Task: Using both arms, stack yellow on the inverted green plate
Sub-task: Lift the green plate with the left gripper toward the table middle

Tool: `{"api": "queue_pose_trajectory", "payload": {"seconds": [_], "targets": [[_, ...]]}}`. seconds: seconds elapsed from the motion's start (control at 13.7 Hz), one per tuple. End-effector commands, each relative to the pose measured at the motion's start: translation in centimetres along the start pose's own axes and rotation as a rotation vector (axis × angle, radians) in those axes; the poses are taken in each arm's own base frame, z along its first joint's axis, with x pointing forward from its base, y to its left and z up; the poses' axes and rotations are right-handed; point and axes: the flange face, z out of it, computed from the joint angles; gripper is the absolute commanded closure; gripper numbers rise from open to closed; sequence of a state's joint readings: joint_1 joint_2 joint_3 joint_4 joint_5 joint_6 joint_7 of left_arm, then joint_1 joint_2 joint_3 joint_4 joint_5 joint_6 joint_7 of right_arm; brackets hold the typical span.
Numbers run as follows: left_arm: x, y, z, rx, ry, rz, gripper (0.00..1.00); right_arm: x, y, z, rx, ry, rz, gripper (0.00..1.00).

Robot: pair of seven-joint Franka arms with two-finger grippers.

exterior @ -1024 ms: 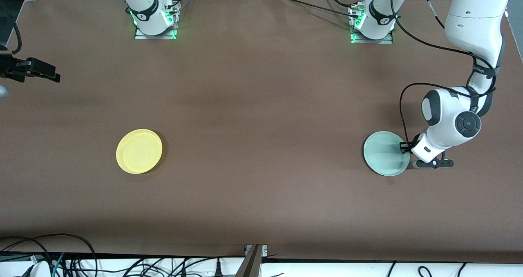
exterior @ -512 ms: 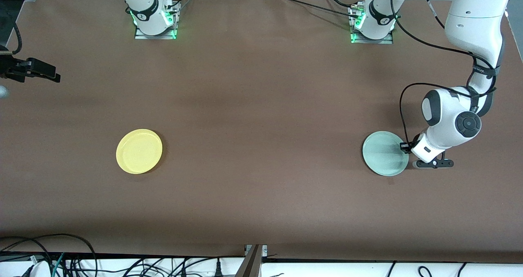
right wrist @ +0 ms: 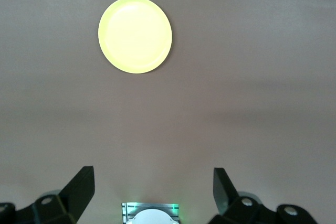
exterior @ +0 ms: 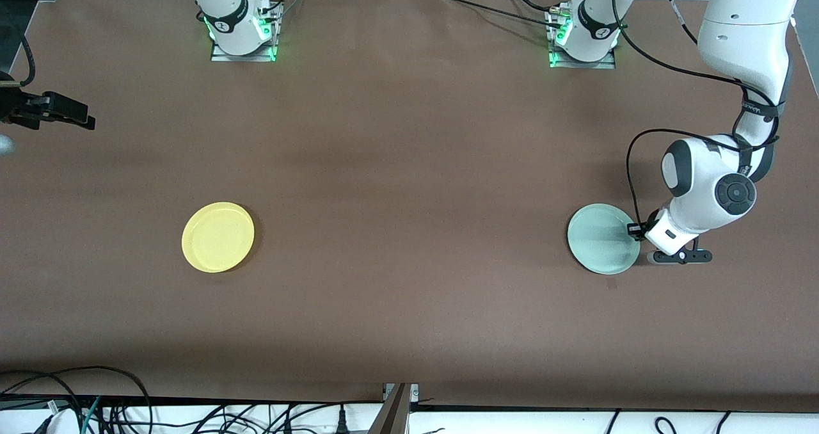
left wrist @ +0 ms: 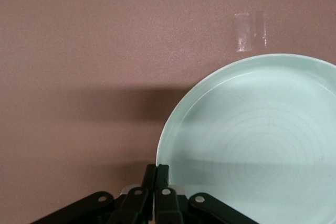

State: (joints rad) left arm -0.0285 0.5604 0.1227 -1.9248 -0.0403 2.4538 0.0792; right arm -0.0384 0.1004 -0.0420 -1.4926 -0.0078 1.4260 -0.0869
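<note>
Green plate [exterior: 603,239] edged slightly toward centre, rim pinched by left tool [left wrist: 156,179]; flip starting. Right tool [right wrist: 152,192] waits spread above surface, yellow plate [exterior: 218,237] untouched.

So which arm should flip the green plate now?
Left. Its gripper is shut on the green plate's rim, at that arm's end of the table. The right gripper waits open, high above the table, with only the yellow plate in its view.

We lose the green plate [left wrist: 252,145] off the left wrist view's edges at 3 and 6 o'clock. Right gripper [exterior: 48,111] is cut at the front view's 9 o'clock edge.
</note>
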Motion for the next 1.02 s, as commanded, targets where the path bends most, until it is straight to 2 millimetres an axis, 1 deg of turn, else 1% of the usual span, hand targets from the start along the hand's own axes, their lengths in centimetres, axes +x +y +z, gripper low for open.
{"api": "queue_pose_trajectory", "payload": {"seconds": [0.0, 0.07, 0.15, 0.29, 0.37, 0.51, 0.59, 0.66, 0.8, 0.95], "targets": [[1.8, 0.8, -2.8, -0.008, 0.024, 0.039, 1.0, 0.1, 0.3, -0.3, -0.007, 0.004, 0.009, 0.0], [2.9, 1.1, -4.7, -0.01, 0.023, 0.068, 1.0, 0.1, 0.3, -0.3, -0.007, 0.004, 0.009, 0.0], [4.1, 2.1, -7.0, -0.012, 0.019, 0.093, 1.0, 0.1, 0.4, -0.3, -0.007, 0.004, 0.009, 0.0], [6.0, 4.6, -10.9, -0.016, -0.007, 0.124, 1.0, 0.1, 0.4, -0.3, -0.007, 0.004, 0.009, 0.0], [6.5, 5.8, -12.1, -0.013, -0.004, 0.141, 1.0, 0.1, 0.4, -0.3, -0.007, 0.004, 0.009, 0.0], [7.0, 9.6, -13.8, 0.057, 0.027, 0.235, 1.0, 0.1, 0.4, -0.3, -0.007, 0.004, 0.009, 0.0], [7.1, 12.3, -14.8, 0.1, 0.048, 0.275, 1.0, 0.1, 0.4, -0.3, -0.007, 0.004, 0.009, 0.0], [7.2, 14.1, -15.6, 0.138, 0.067, 0.281, 1.0, 0.1, 0.4, -0.3, -0.007, 0.004, 0.009, 0.0], [6.3, 18.5, -16.7, 0.238, 0.075, 0.306, 1.0, 0.1, 0.4, -0.3, -0.007, 0.004, 0.009, 0.0], [5.8, 22.3, -19.3, 0.328, 0.108, 0.28, 1.0, 0.1, 0.4, -0.3, -0.007, 0.005, 0.012, 0.0]]}}
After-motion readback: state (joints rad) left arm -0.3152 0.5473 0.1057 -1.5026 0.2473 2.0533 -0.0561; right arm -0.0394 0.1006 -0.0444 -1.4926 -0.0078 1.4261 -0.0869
